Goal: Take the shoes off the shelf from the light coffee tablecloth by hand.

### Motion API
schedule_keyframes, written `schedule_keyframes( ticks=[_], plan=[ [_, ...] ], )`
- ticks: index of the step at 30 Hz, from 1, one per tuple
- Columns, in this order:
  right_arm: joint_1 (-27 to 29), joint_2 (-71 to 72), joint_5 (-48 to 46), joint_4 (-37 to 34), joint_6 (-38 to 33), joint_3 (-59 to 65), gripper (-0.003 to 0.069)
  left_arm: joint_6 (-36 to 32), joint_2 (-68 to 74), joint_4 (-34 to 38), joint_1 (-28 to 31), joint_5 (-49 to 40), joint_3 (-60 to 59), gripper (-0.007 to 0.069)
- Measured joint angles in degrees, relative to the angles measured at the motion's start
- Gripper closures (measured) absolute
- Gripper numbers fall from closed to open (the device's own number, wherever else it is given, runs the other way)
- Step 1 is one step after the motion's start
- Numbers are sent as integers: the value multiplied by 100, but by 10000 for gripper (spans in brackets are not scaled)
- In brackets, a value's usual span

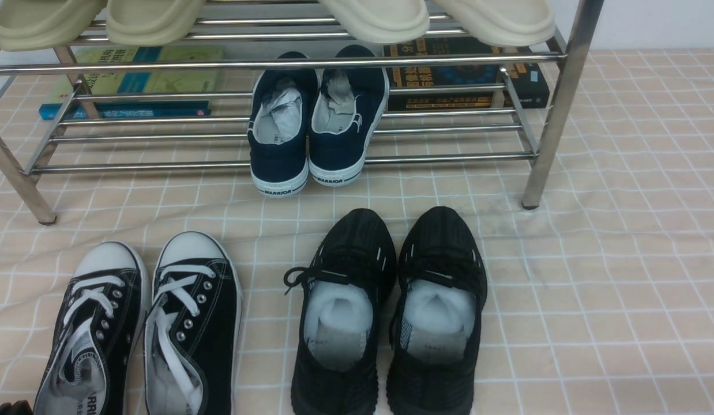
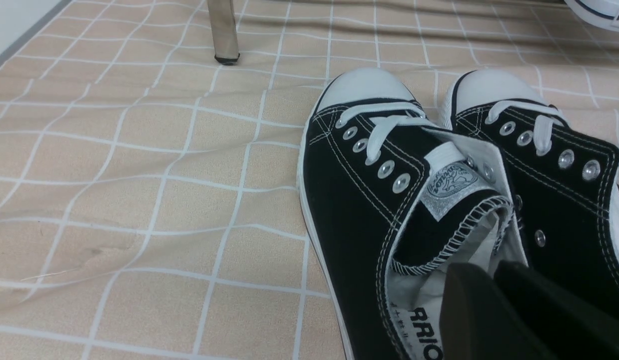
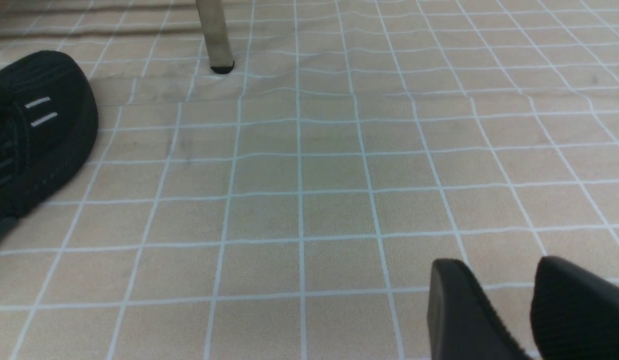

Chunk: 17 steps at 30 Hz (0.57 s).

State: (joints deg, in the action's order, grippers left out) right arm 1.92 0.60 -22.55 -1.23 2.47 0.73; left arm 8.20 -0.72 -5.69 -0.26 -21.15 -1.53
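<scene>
The black canvas shoes with white laces and toe caps stand side by side on the light coffee tablecloth at the front left, in front of the chrome shelf. In the left wrist view my left gripper is over the heel end of the left shoe. Its fingers are nearly closed with nothing between them. The right shoe lies beside it. My right gripper hangs over bare cloth with its fingers a little apart and nothing between them. It is out of the front view.
A navy WARRIOR slip-on pair sits on the shelf's lowest tier. All-black knit running shoes stand at the centre of the cloth. Cream slippers lie on the upper tier, and books lie behind the shelf. A shelf leg stands at the right.
</scene>
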Motion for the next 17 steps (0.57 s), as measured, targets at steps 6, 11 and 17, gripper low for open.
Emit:
schedule_keyframes(
  ticks=[6,11,17],
  plan=[
    [0,0,0,0,0,0,419,7,0,0,0,0,0,528],
    [0,0,0,0,0,0,419,7,0,0,0,0,0,521],
    [0,0,0,0,0,0,419,7,0,0,0,0,0,521]
  ],
)
